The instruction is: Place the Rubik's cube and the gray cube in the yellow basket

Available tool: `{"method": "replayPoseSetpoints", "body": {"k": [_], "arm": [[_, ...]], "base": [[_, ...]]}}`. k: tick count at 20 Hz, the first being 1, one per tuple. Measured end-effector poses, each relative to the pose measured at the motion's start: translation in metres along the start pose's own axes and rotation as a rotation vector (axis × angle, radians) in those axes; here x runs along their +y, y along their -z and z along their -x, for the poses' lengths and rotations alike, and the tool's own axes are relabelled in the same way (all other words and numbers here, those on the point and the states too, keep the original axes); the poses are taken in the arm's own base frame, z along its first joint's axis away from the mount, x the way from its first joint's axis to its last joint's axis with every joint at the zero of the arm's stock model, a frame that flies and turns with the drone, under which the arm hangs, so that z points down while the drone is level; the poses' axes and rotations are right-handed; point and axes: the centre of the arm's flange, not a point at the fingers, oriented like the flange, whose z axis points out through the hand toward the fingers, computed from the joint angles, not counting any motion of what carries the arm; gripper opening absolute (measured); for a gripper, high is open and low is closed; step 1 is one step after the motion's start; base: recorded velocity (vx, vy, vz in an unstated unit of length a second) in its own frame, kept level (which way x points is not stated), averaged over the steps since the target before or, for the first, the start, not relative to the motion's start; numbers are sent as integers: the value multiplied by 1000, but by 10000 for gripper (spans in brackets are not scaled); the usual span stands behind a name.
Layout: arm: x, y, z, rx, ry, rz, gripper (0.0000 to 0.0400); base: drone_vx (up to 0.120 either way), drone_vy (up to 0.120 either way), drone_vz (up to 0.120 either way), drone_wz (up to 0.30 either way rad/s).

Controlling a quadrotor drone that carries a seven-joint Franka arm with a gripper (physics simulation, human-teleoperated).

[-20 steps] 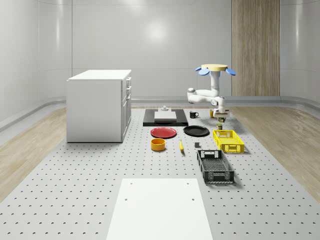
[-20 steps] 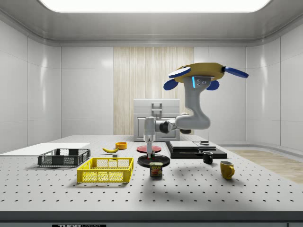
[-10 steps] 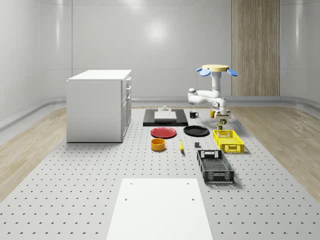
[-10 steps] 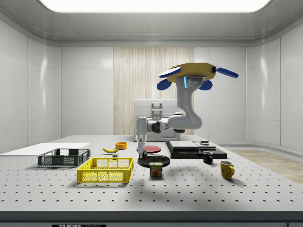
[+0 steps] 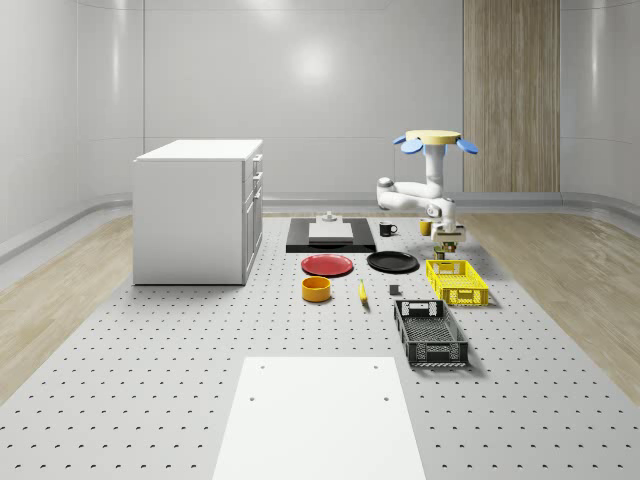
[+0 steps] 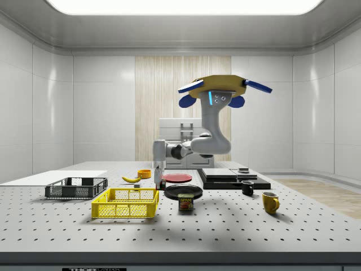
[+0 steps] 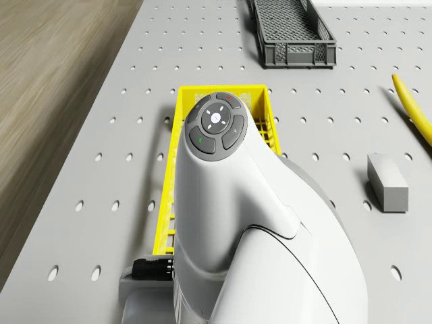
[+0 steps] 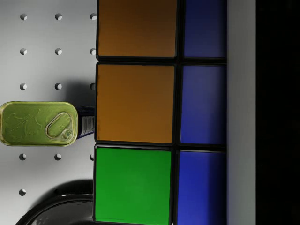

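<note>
Wrist view: the Rubik's cube [image 8: 159, 112] sits clamped in the claw [image 6: 159, 167], above a tin [image 8: 40, 124] on the tabletop [image 8: 47, 47]. Below the arm lies the yellow basket [image 7: 260, 108]; the gray cube [image 7: 387, 182] rests beside it. Farther off, the black basket lies.

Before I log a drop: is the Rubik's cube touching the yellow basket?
Apart. In the side view the Rubik's cube, held by the gripper, hangs above the yellow basket's rim.
</note>
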Motion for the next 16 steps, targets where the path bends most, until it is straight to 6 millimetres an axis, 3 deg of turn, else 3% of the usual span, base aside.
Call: {"method": "replayPoseSetpoints", "body": {"k": [2,16], "arm": [[0,0,0,0,0,0,322],[0,0,0,0,0,0,322]], "base": [[120,0,-100,0],[120,0,0,0]]}}
